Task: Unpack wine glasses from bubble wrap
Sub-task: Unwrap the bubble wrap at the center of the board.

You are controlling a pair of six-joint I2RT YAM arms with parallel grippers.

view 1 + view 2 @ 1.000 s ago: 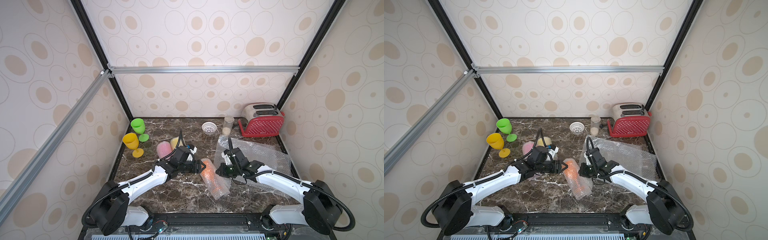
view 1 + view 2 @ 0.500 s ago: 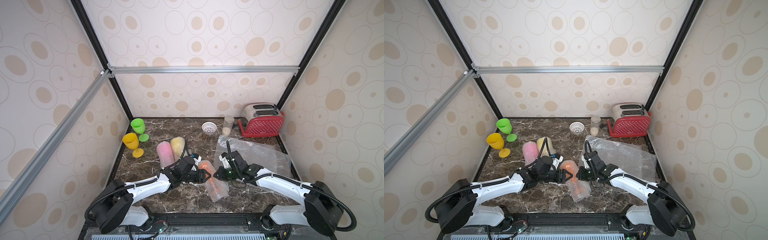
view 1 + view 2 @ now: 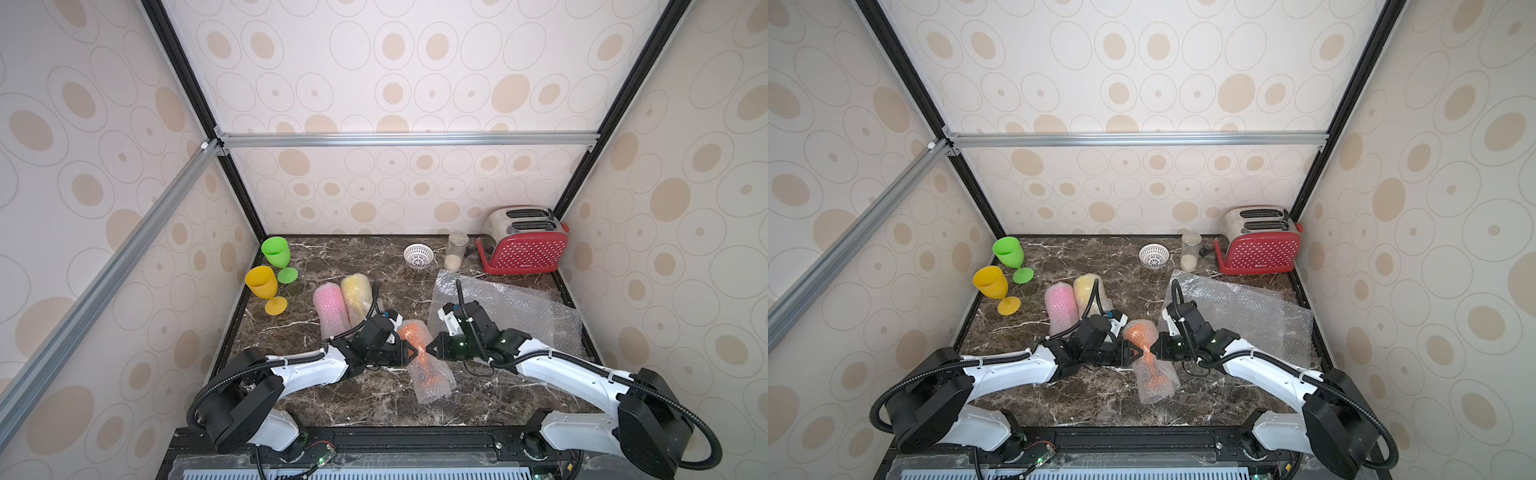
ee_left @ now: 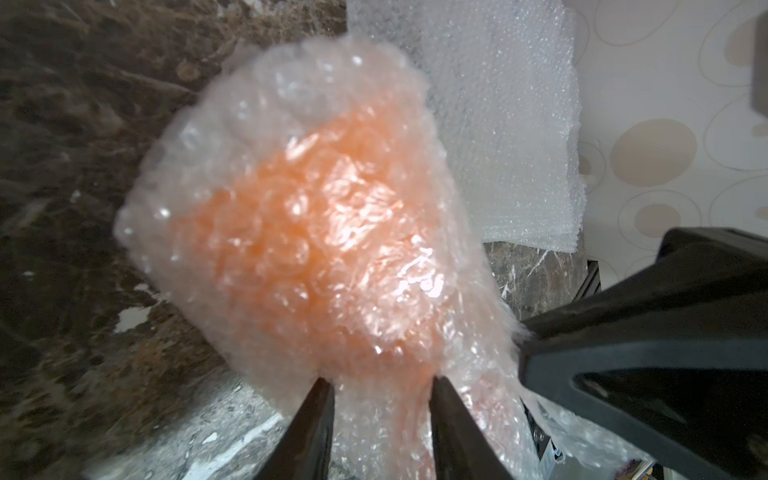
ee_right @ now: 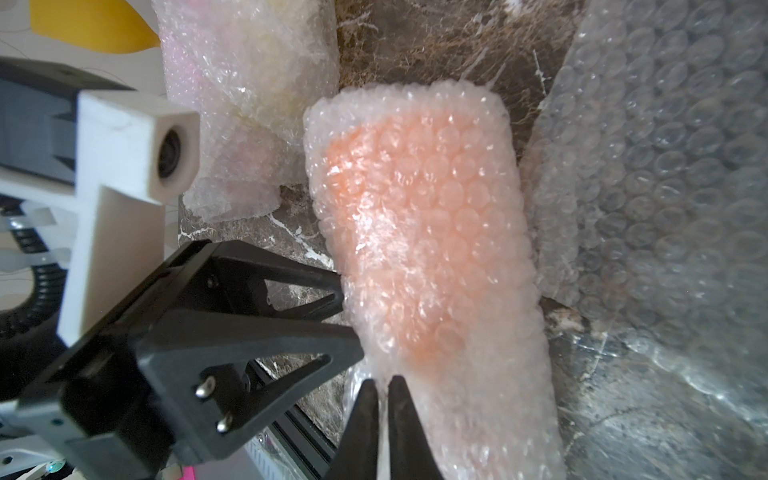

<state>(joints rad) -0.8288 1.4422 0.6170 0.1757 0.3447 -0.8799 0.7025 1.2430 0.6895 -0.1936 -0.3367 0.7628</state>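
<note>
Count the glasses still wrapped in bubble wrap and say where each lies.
3. The orange glass lies front centre; the pink glass and yellow glass lie side by side behind it, to the left. None seems hidden.

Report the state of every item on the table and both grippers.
green glass, unwrapped, upright
yellow glass, unwrapped, upright
pink glass, wrapped, lying
second yellow glass, wrapped, lying
orange glass, wrapped, lying
loose bubble wrap, spread flat
left gripper, jaws closing on orange glass
right gripper, jaws shut on orange glass
jar, upright, partly filled
bowl, upright, empty
toaster, no bread showing
</note>
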